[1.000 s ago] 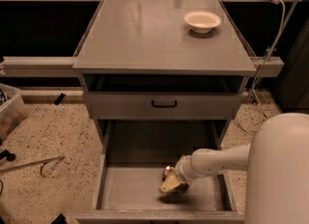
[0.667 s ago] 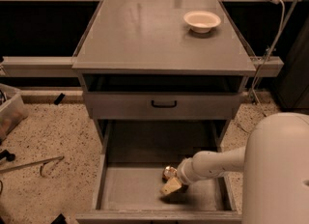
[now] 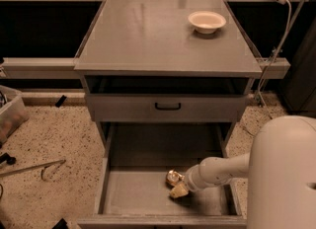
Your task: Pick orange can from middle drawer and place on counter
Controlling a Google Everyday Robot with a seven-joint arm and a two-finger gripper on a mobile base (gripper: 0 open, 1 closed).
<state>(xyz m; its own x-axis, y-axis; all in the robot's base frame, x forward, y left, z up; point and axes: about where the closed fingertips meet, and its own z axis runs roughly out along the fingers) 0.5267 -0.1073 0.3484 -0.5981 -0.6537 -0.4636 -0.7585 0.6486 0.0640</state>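
orange can (image 3: pixel 173 176): shiny, uneven metal
middle drawer (image 3: pixel 138 193): deep grey, flat floor
arm (image 3: pixel 217 171): white, reaching in from right
gripper (image 3: pixel 178 189): at can, grip state can't tell

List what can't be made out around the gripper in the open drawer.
Camera view only.
1. The gripper, down in the middle drawer beside the orange can: whether it holds the can, masked by its own wrist.
2. Orange can: any label, too small.
3. Drawer's right front corner: behind the robot's white body.
4. The slot under the counter: too dark.
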